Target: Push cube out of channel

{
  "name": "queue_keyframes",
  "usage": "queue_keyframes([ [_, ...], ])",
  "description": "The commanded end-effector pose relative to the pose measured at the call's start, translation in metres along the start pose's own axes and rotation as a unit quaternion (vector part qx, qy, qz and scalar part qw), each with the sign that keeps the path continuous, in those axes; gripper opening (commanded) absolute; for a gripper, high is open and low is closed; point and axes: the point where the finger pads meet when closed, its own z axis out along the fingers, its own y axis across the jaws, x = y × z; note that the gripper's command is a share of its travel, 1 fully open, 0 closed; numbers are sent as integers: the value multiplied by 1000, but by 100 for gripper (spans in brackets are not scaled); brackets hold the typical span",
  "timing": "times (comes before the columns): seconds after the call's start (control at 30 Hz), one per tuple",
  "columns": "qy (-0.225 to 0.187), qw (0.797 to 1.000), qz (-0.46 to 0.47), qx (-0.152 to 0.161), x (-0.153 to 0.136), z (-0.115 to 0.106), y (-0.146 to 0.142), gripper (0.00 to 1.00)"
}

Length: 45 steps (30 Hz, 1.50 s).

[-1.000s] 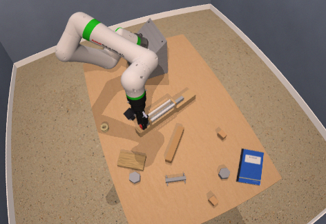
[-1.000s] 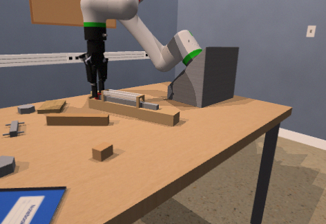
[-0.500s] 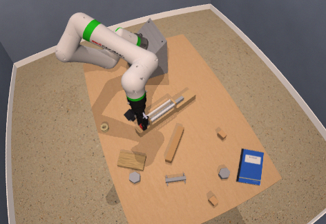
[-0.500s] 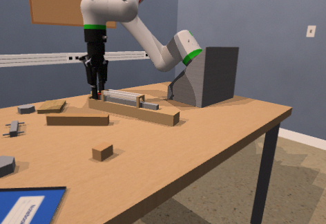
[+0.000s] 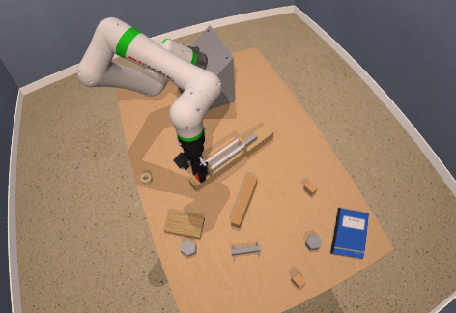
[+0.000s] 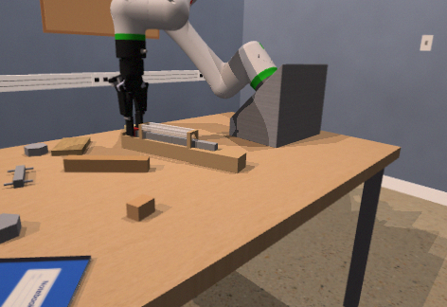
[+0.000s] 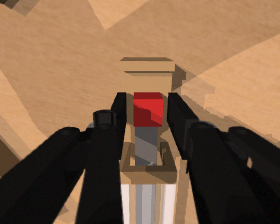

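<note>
red cube [image 7: 149,109] seen dead centre of the wrist view, parked on the channel [image 6: 185,149] ledge | gripper [image 7: 147,120] fingers straddle it either side, part-open, not clamped yet | straight squeeze needed
</note>
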Motion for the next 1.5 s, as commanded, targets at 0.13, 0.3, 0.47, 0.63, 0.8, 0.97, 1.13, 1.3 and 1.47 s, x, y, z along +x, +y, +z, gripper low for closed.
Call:
queue_keyframes([
  [0.13,0,1000,0,1,0,-1,-1,33],
  [0.3,0,1000,0,1,0,-1,-1,33],
  [0.47,0,1000,0,1,0,-1,-1,10],
  [0.63,0,1000,0,1,0,-1,-1,10],
  [0.8,0,1000,0,1,0,-1,-1,10],
  [0.97,0,1000,0,1,0,-1,-1,10],
  [1.13,0,1000,0,1,0,-1,-1,10],
  [1.3,0,1000,0,1,0,-1,-1,10],
  [1.47,0,1000,0,1,0,-1,-1,10],
])
